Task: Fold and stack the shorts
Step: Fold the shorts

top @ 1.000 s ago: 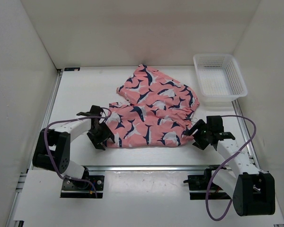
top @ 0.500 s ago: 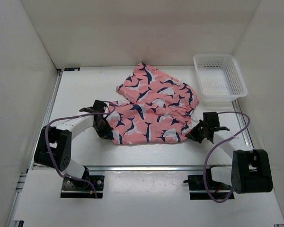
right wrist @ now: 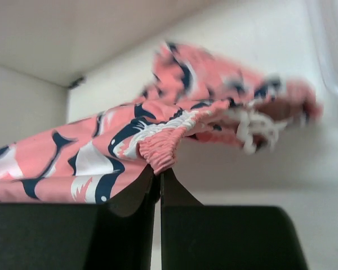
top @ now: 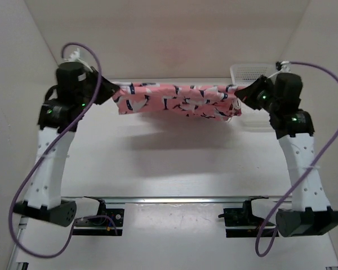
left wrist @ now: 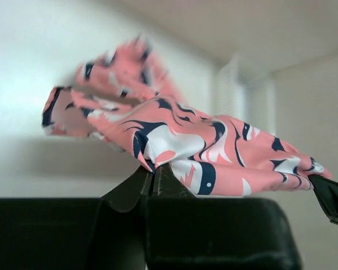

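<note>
Soft salmon-pink cloth shorts printed with navy and white fish are held aloft, stretched taut toward twelve o'clock above the white bench. One end is clenched in the left fingers at ten o'clock, the other in the right fingers at two o'clock, probably to straighten the cloth for folding.

shorts lifted off table, now stretched | both arms raised high

Both arms stand tall, forearms near upright, wrists turned inward to face each other. The left pincer is clamped tight on the shorts. The right pincer is clamped likewise, level with the left.
</note>
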### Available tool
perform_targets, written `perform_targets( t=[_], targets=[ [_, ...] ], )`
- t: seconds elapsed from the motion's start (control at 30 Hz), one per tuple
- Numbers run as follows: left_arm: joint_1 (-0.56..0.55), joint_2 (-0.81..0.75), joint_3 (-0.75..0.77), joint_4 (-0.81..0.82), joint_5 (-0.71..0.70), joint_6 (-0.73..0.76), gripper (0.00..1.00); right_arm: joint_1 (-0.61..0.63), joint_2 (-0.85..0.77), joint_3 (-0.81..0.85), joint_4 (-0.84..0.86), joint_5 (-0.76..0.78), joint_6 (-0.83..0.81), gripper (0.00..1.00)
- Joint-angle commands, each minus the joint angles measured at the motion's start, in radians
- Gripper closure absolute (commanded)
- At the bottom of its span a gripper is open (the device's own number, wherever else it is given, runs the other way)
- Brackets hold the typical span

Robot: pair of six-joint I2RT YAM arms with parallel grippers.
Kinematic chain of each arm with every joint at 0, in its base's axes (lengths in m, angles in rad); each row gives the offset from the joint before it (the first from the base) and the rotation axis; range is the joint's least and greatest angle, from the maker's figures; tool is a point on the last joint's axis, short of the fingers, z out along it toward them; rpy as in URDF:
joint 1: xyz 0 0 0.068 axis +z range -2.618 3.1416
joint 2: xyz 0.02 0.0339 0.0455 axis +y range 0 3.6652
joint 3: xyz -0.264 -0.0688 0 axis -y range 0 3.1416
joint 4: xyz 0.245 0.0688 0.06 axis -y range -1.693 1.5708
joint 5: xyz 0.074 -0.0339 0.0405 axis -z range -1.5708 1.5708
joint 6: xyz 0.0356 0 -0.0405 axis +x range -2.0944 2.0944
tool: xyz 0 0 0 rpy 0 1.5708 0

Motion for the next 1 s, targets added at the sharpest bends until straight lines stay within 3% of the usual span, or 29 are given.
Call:
perform_targets(
  t=[0.0,0.23,0.4,0.57,0.73,0.97],
  targets=[
    [0.004,-0.129,0.152,-0.085,-0.074,0.060,0.90,-0.004,-0.079,0.216,-0.157,-0.077,-0.134,1.00],
    [0.004,-0.316,0.310,-0.025,-0.116,0.148,0.90,-0.004,-0.161,0.508,-0.294,-0.243,-0.214,1.00],
    [0.004,-0.347,0.455,-0.045,-0.129,0.176,0.90,-0.004,-0.213,0.643,-0.314,-0.366,-0.205,1.00],
    [0.004,-0.336,0.696,-0.105,-0.160,0.196,0.90,-0.004,-0.233,0.722,-0.337,-0.440,-0.124,1.00],
    [-0.033,-0.336,0.722,-0.085,-0.169,0.196,0.90,-0.004,-0.268,0.665,-0.337,-0.418,-0.078,1.00],
    [-0.044,-0.275,0.469,-0.051,-0.191,0.196,0.90,-0.004,-0.268,0.312,-0.288,-0.297,-0.056,1.00]
  ],
)
